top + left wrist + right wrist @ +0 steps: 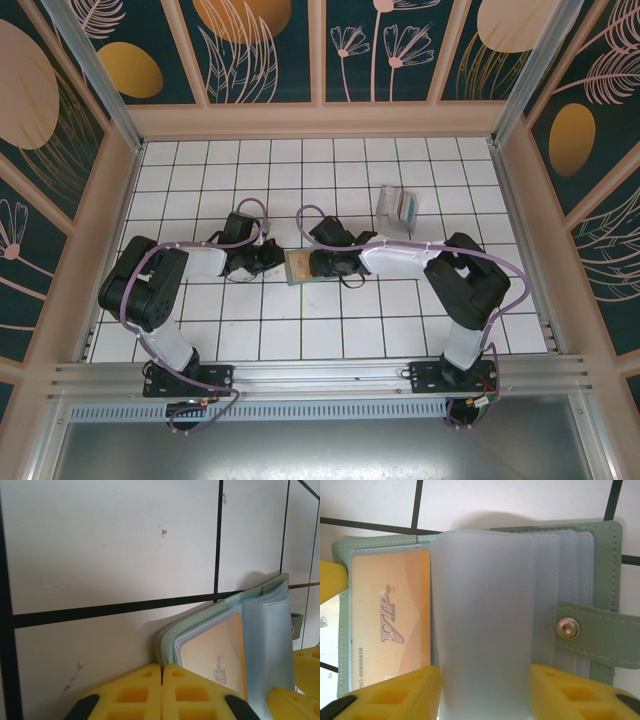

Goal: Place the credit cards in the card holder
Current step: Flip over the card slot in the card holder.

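Observation:
The sage-green card holder point(300, 268) lies open on the tiles between both arms. A tan-orange credit card point(390, 625) printed "VIP" sits inside its left sleeve, also seen as the card point(215, 650) in the left wrist view. My left gripper point(161, 672) is shut, pinching the corner of the holder's green cover point(200, 625). My right gripper point(485, 680) has its yellow fingers point(395, 695) against both sides of a frosted plastic sleeve point(485, 620) of the holder, which arches up between them. The snap strap point(600, 632) lies open at the right.
A small clear plastic stand point(398, 208) with greyish-teal contents stands behind the right arm. Tall wood-framed walls enclose the back and sides of the white tiled floor point(330, 335). The two grippers point(275, 260) point(318, 265) nearly meet at the holder.

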Robot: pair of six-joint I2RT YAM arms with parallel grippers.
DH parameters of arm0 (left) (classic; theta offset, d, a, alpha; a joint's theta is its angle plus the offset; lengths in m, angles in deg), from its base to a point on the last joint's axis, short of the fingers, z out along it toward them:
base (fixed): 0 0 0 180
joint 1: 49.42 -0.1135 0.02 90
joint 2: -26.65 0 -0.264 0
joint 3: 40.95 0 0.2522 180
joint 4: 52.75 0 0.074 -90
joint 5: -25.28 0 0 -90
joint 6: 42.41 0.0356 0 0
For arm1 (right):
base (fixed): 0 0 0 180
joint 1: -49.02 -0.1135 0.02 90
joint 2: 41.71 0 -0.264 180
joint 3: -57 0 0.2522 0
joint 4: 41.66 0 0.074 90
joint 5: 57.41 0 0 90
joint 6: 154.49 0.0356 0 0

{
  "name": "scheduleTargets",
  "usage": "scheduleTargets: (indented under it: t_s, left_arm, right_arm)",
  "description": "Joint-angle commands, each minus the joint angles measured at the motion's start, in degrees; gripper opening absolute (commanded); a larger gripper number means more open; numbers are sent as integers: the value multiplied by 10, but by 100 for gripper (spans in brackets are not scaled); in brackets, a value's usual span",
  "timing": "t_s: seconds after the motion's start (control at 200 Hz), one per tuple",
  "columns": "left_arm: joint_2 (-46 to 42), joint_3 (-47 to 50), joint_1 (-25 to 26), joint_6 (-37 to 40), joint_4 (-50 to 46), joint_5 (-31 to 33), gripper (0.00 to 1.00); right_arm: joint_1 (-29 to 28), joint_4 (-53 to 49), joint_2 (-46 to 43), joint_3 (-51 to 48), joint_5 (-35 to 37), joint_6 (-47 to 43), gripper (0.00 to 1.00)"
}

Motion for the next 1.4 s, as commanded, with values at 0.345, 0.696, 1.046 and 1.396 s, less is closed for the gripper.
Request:
scheduleTargets:
  t_s: [0.345, 0.696, 1.046, 1.396]
  left_arm:
    - [32, 14, 9, -5, -12, 14, 8]
    - [22, -3, 9, -4, -16, -5, 20]
    - [-1, -21, -4, 5, -60, 29, 44]
    - [-49, -23, -47, 27, -110, 98, 56]
  right_arm:
    - [0, 22, -21, 4, -25, 1, 47]
    - [1, 57, -28, 8, -69, -14, 55]
    - [-1, 124, -21, 10, -157, 2, 58]
    - [4, 160, -21, 3, -201, 26, 60]
